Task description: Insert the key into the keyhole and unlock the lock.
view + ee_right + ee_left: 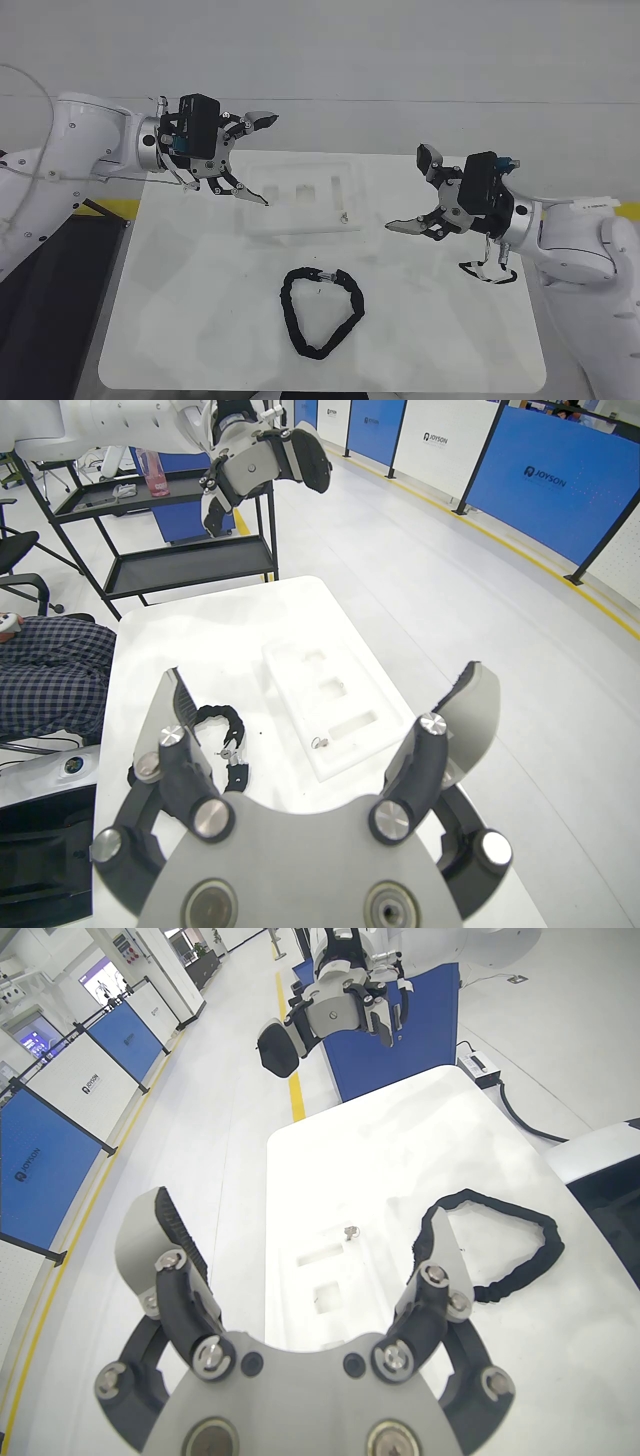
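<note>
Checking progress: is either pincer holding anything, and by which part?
Nothing is held. The left pincer and right pincer are open and empty; the key lies on the tray.

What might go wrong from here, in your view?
The key is tiny and lies flat on the white tray beside a recess; the open right gripper might nudge it in rather than pinch it. The chain lock lies loose on the table, so its keyhole end may slide away from the key unless the left gripper steadies it.

A printed logo with one word stands on the blue panel and on the white panel
</note>
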{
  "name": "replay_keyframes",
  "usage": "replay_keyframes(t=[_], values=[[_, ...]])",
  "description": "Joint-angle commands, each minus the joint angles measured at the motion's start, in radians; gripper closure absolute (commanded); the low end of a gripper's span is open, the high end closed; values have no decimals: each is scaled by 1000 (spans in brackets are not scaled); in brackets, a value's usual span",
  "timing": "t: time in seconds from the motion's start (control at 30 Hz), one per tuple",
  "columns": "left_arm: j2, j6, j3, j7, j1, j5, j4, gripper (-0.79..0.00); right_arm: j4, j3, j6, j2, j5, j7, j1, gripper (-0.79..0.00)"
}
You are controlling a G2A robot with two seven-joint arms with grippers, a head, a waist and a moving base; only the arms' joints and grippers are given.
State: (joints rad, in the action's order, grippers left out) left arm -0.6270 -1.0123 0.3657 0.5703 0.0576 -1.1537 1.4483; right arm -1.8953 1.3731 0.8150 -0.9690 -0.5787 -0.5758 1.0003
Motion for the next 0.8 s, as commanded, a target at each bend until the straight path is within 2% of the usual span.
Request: replay_keyframes(t=[0.0, 0.5, 0.67, 0.77], values=[[0, 0, 0, 0, 0, 0, 0, -784, 0, 0, 0, 0, 0, 0, 0, -784], [0, 0, 0, 0, 0, 0, 0, -785, 5, -1, -8, 0, 1, 3, 4, -785], [0, 0, 0, 0, 0, 0, 0, -785, 37, -49, -142, -8, -45, 3, 9, -785], [0, 0, 0, 0, 0, 0, 0, -785, 59, -102, -270, -18, -65, -14, -8, -785]])
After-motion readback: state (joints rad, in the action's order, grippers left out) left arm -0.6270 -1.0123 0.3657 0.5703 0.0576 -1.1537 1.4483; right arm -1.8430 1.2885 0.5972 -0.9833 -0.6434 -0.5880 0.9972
